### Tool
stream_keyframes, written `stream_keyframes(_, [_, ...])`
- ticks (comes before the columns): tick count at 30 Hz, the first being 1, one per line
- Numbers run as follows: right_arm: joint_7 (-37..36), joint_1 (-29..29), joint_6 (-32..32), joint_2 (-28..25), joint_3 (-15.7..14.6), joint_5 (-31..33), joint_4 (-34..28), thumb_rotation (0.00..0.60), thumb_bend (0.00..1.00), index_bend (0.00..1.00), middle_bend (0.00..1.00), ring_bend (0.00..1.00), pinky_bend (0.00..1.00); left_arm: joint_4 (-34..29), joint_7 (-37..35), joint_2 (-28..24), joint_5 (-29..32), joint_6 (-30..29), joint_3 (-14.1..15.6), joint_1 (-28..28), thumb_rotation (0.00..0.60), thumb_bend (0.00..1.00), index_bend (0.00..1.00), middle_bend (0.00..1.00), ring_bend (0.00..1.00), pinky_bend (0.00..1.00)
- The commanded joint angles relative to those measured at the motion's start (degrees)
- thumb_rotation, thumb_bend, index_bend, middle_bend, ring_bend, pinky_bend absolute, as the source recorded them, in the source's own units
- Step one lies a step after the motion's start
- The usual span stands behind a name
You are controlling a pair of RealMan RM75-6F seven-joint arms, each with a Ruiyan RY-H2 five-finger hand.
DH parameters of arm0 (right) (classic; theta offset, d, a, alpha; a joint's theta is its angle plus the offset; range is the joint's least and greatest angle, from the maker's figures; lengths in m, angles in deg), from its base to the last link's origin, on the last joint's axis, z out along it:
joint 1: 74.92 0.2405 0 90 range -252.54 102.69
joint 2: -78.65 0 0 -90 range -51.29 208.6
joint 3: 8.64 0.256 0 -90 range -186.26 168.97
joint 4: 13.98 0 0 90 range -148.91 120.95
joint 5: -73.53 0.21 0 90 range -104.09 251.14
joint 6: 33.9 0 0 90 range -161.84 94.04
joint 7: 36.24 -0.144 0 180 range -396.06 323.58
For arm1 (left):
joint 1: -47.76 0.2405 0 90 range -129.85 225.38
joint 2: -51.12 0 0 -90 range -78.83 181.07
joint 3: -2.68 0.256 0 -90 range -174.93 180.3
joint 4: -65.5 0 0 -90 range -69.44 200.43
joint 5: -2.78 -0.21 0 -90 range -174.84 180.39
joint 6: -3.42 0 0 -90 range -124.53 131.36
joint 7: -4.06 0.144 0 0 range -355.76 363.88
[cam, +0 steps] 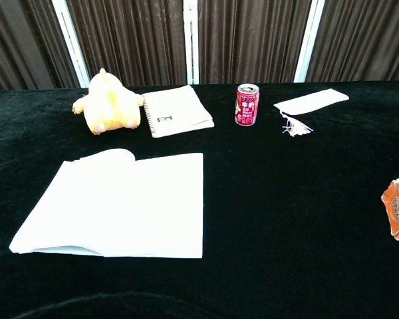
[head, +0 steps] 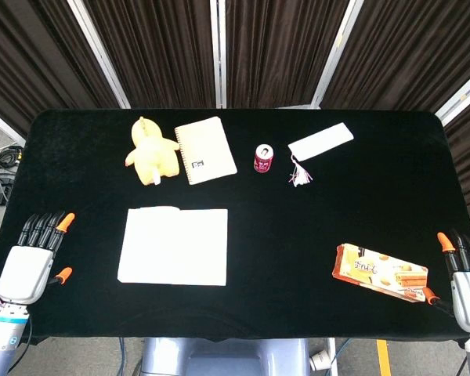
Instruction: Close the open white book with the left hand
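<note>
The open white book point(head: 174, 246) lies flat on the black table, left of centre, its pages blank; the chest view shows the book point(cam: 116, 203) with a slight curl at its top-left page. My left hand point(head: 33, 262) hovers over the table's left front edge, fingers apart and holding nothing, well to the left of the book. At the right front edge, my right hand point(head: 466, 278) also hovers with its fingers spread and empty. Neither hand appears in the chest view.
A yellow plush duck point(head: 150, 150), a spiral notebook point(head: 206, 150), a red can point(head: 263, 158) and a white tasselled bookmark point(head: 319, 142) sit along the back. An orange biscuit box point(head: 381, 272) lies front right. Dark curtains hang behind the table point(head: 298, 227).
</note>
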Motion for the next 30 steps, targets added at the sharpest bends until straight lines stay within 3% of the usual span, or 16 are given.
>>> stream_keyframes(1, [-0.1, -0.1, -0.3, -0.1, -0.1, -0.2, -0.1, 0.600, 0.04, 0.00, 0.00, 0.00, 0.00, -0.2, 0.2, -0.1, -0.1, 0.0, 0.1, 0.0, 0.600, 0.16, 0.00, 0.00, 0.00, 0.00])
stream_keyframes(22, [-0.1, -0.2, -0.5, 0.2, 0.0, -0.2, 0.0, 0.600, 0.04, 0.00, 0.00, 0.00, 0.00, -0.5, 1.2, 0.0, 0.6, 3.2, 1.1, -0.8, 0.600, 0.16, 0.00, 0.00, 0.00, 0.00])
stream_keyframes(30, [-1.0, -0.4, -0.7, -0.1, 0.0, -0.3, -0.1, 0.600, 0.03, 0.00, 0.00, 0.00, 0.00, 0.8, 3.0, 2.7, -1.1, 5.4, 2.9, -1.6, 0.600, 0.18, 0.00, 0.00, 0.00, 0.00])
